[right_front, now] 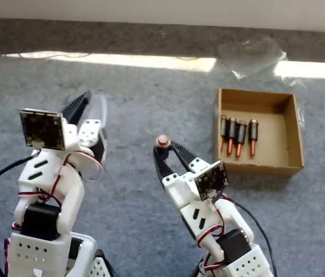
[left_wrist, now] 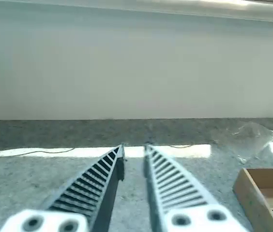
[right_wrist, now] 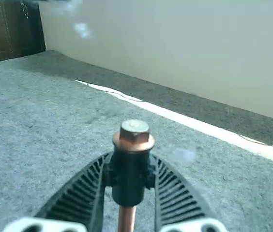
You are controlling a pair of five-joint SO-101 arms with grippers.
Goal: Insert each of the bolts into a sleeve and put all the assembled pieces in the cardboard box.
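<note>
Pinching a sleeved bolt, right hand is hovering near the cardboard box; four assembled pieces lying inside. Left hand is hanging slightly spread, well apart. Plastic bag lying behind box.

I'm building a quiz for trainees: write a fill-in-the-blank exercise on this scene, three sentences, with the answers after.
1. The right gripper is shut on a copper bolt that sits in a black ____.
2. The cardboard box holds ____ assembled pieces.
3. The left gripper is open and holds ____.

Missing words: sleeve; four; nothing.
</note>
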